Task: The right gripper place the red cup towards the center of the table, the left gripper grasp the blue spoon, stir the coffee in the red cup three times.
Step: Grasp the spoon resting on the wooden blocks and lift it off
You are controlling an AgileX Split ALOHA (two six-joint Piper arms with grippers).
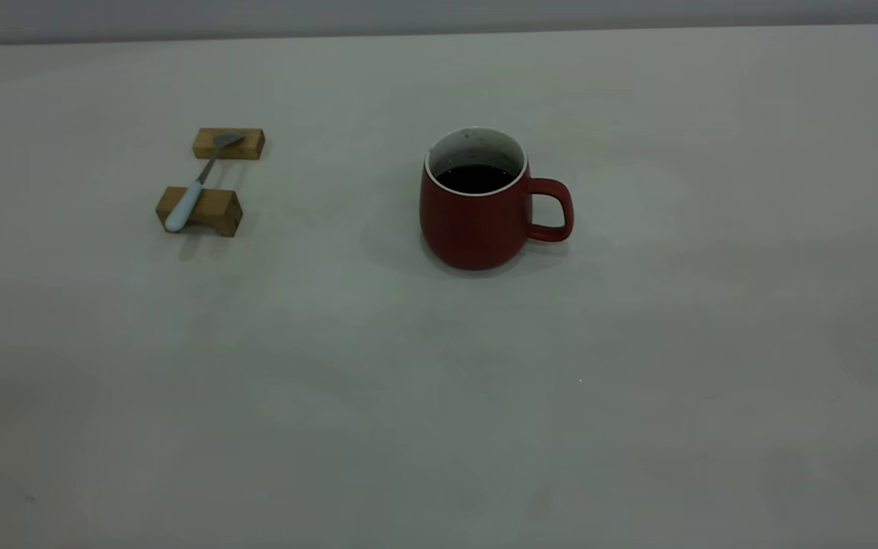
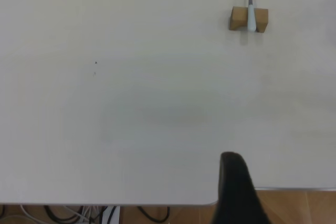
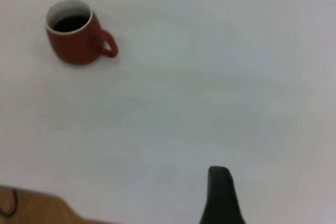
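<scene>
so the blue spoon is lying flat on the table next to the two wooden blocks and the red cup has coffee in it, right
Not quite. The blue spoon is not flat on the table; it bridges the two wooden blocks, handle on the nearer block and bowl on the farther one, as the exterior view shows. The rest holds: the red cup has dark coffee in it.

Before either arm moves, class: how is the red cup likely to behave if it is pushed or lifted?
The red cup looks glazed, so probably slippery and breakable. Its pot-bellied body suggests it slides rather than tips. The coffee sits well below the rim, yet may slosh and add weight.
</scene>
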